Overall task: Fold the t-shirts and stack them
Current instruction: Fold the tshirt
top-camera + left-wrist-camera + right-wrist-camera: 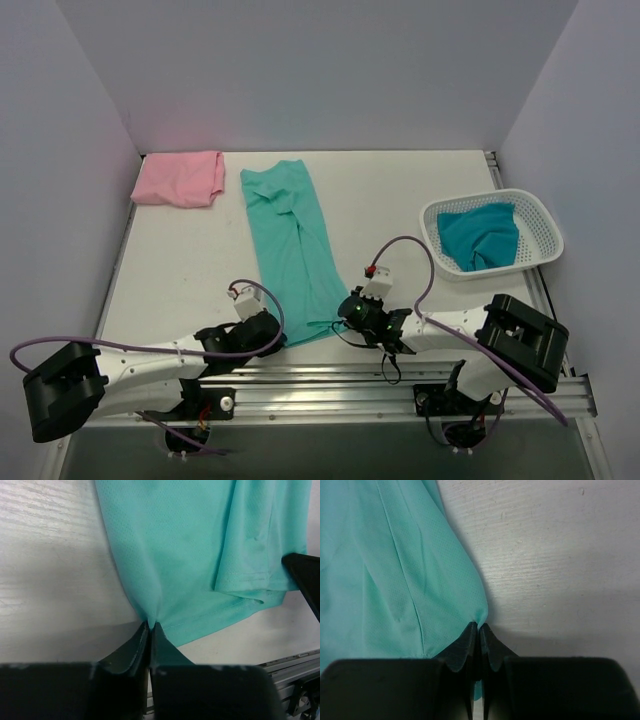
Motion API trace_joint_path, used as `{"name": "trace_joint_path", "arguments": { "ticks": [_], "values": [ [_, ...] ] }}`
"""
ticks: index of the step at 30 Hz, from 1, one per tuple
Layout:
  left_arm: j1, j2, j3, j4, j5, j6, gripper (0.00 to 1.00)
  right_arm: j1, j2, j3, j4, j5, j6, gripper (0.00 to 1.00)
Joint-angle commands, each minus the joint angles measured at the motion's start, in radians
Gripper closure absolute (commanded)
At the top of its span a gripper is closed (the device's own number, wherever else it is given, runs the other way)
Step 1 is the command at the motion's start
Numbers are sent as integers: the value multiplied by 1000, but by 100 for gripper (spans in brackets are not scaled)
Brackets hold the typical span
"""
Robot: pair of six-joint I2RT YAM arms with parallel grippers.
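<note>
Done: the pale pink cloth t-shirt (180, 178) lies as a folded packet on the white table top (400, 190), at 11 o'clock in the top view. I judge this one finished.
In work: the light mint-green soft cloth t-shirt (290, 240) lies in the middle as a long narrow strip, running from 12 o'clock down to 6 o'clock. It seems folded along its length, and the cross folds are not yet made.
Left to do: the darker teal cloth t-shirt (480, 235) sits crumpled inside the white plastic mesh basket (545, 240) at 3 o'clock, unfolded. No stack exists yet.
Left gripper (151, 626): jaws pressed together, pinching the near hem corner at 7 o'clock of the strip.
Right gripper (479, 626): jaws pressed together, pinching the other near corner, at 5 o'clock.
Look of the mint-green shirt: a fine dotted knit that is thin and limp. Long soft creases run along it, and one layer is folded over another with a stitched hem showing. The cloth gathers to a small peak at each pinch. The rest lies flat on the table.
Progress: I would say less than half.
</note>
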Motion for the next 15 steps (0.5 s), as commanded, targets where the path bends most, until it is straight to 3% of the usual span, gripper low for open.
{"name": "trace_joint_path", "arguments": {
  "ticks": [1, 6, 15],
  "values": [
    [-9, 36, 34, -17, -35, 2, 97, -6, -21, -16, -25, 15, 4, 100],
    [-24, -3, 57, -107, -79, -19, 98, 17, -36, -45, -35, 18, 30, 100],
    [-40, -99, 70, -236, -112, -35, 98, 160, -108, -36, -208, 78, 151, 100]
  ]
}}
